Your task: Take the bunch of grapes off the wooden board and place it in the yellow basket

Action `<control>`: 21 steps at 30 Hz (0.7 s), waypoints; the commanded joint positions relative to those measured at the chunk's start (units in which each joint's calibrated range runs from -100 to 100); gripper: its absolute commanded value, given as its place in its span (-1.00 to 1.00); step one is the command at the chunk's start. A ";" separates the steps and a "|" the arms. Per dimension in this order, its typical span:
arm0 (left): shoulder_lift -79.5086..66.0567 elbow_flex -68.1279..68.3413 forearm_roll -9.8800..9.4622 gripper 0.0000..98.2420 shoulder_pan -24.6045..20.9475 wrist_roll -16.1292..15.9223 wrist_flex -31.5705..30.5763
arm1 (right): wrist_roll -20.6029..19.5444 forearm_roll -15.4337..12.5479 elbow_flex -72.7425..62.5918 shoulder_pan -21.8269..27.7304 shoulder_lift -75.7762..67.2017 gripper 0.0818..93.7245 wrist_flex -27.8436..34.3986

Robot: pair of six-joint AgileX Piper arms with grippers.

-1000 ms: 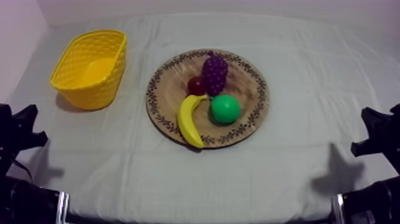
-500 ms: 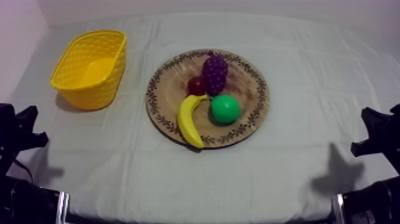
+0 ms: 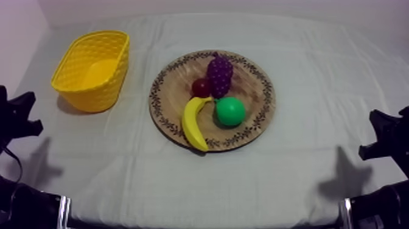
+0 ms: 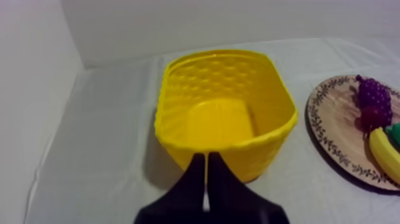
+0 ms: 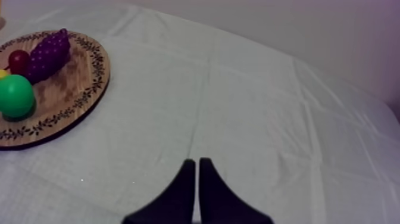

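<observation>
Nearest, the left gripper [image 4: 206, 158] and right gripper [image 5: 194, 162] each have fingers pressed together, holding nothing. Beyond them, the bunch of grapes [image 3: 220, 73] lies on the wooden board [image 3: 258, 91]. The yellow basket [image 3: 112, 79] stands well apart, near the left gripper.

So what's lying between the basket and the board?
Nothing but bare cloth separates the basket from the board. Both the top view and the left wrist view show that gap.
</observation>
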 commanded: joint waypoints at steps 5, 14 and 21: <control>8.48 -9.31 -0.07 -1.00 0.95 -0.24 -0.86 | 0.01 -0.02 -0.01 0.01 0.00 -0.99 -0.01; 17.17 -24.88 -0.10 -1.00 2.72 -0.44 0.65 | 0.01 -0.02 -0.01 0.01 0.00 -0.99 -0.01; 23.18 -37.35 -0.11 -1.00 3.85 -0.33 4.78 | 0.01 -0.02 -0.01 0.01 0.00 -0.99 -0.01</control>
